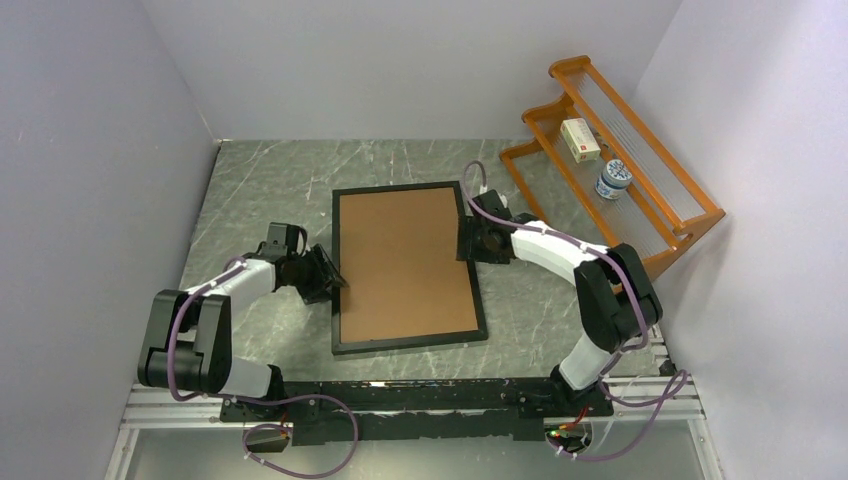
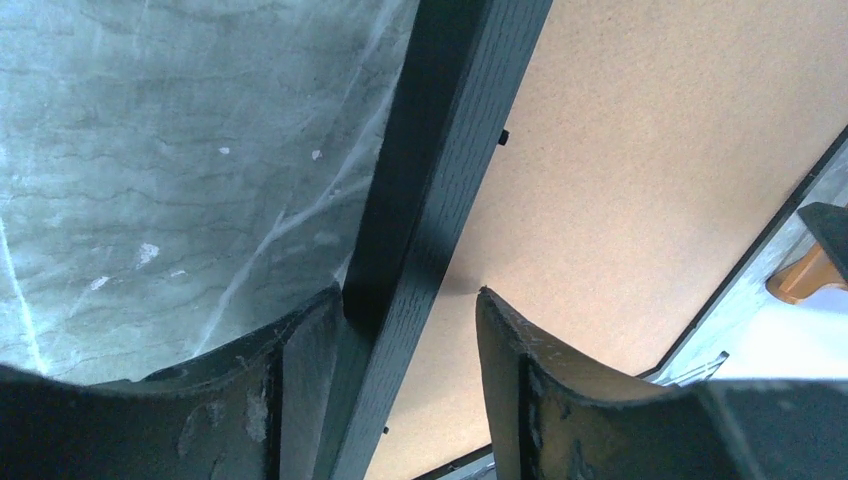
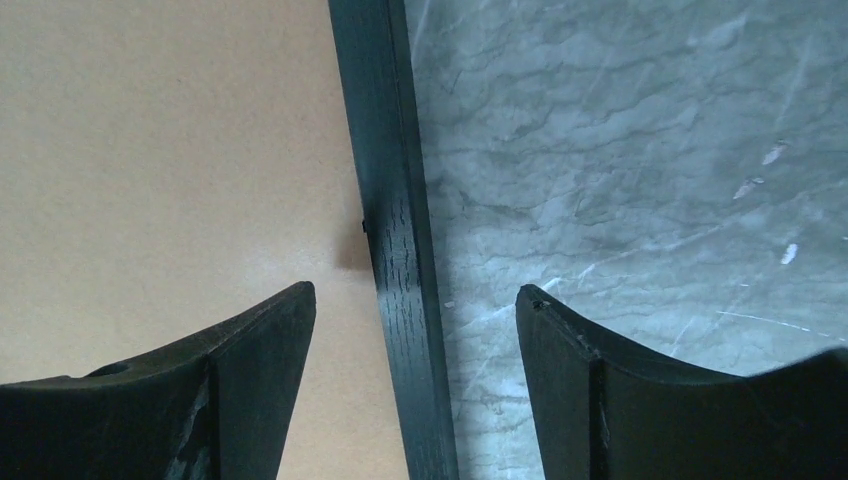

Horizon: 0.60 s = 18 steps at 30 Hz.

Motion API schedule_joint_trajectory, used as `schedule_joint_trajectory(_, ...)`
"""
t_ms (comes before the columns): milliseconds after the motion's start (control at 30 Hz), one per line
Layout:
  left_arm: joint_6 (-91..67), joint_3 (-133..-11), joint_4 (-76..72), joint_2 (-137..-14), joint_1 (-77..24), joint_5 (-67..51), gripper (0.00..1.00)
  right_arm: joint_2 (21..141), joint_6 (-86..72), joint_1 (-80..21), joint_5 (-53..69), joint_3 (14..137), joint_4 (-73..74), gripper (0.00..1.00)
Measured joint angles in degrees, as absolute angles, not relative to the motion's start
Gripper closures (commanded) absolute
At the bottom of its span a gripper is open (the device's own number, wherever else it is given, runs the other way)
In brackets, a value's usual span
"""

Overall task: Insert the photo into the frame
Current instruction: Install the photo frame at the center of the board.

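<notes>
The black frame (image 1: 405, 345) lies face down on the table, its brown backing board (image 1: 402, 262) up. The photo is hidden. My left gripper (image 1: 333, 282) is open astride the frame's left rail (image 2: 440, 170); the outer finger touches the rail, the inner one stands over the board (image 2: 650, 150). My right gripper (image 1: 466, 238) is open astride the right rail (image 3: 400, 250), one finger over the board (image 3: 160, 150) and one over the table, neither touching the rail.
An orange wooden rack (image 1: 640, 190) stands at the back right, holding a small white box (image 1: 580, 139) and a blue-and-white jar (image 1: 613, 180). Grey walls close in on the left, back and right. The marble tabletop (image 1: 270, 180) surrounds the frame.
</notes>
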<state>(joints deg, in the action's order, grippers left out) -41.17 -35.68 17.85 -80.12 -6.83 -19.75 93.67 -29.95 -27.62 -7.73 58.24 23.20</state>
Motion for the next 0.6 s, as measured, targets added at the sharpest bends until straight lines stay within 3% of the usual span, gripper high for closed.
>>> schedule_joint_trajectory(100, -41.2, -35.7, 17.4, -80.5, -7.2, -20.0, 0.45, 95.6, -28.5, -27.7, -6.7, 58.5, 23.7, 0.32)
schedule_joint_trajectory(300, -41.6, -34.8, 15.4, -80.5, -8.7, -20.2, 0.48, 97.6, -26.4, -27.8, -6.9, 59.5, 24.5, 0.37)
schedule_joint_trajectory(600, -43.0, -29.2, 7.0, -77.1, -11.6, -22.6, 0.49, 95.8, -25.9, -28.1, -10.2, 60.6, 28.3, 0.35)
